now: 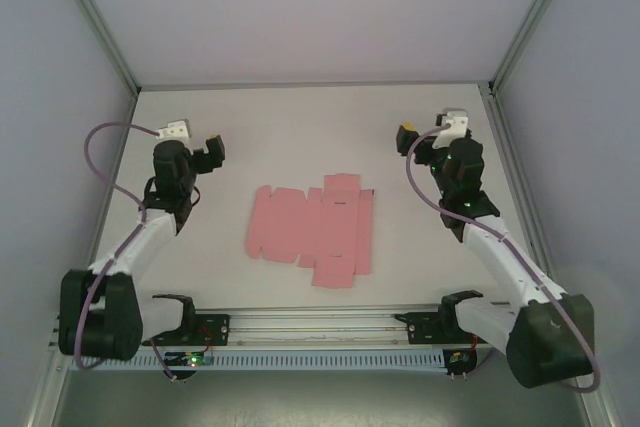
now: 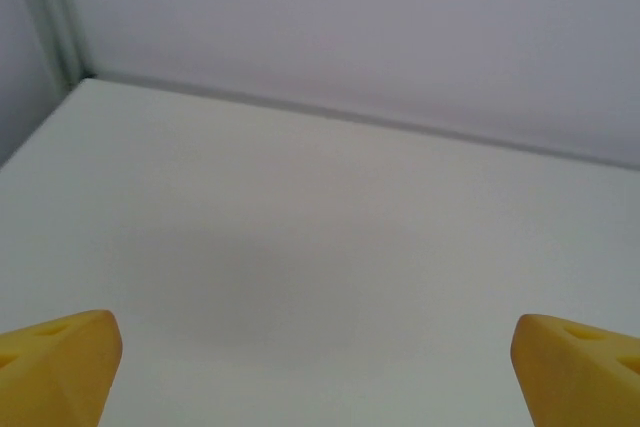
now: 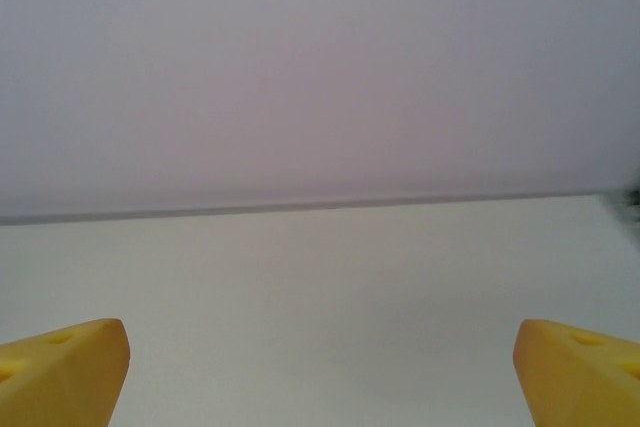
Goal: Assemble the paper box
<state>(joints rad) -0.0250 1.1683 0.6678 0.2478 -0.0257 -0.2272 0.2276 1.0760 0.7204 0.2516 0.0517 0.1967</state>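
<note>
Assembly has not begun: the paper box (image 1: 312, 230) lies as 1 flat, unfolded pink sheet in the middle of the table (image 1: 300, 127), with flaps and tabs sticking out along its far, near and right edges. It sits between the 2 arms, well apart from both.

The left gripper (image 1: 207, 152) hangs above the table to the left of the sheet, its jaws spread wide and holding nothing. In the left wrist view, its yellow fingers (image 2: 60, 367) sit at the 2 bottom corners with bare table between them. The right gripper (image 1: 412, 135) is to the right of the sheet and a little farther back. It is likewise fully spread and empty, and its fingers (image 3: 62, 372) frame only table and wall.

The card looks thin, light and floppy. It will likely slide on the smooth table when pushed and crease if pinched hard. Because it lies flush, a jaw has little to get under. The protruding flaps on the far and right edges seem the best holds, with 1 gripper pinning the main panel while the other lifts a flap along its fold line.
</note>
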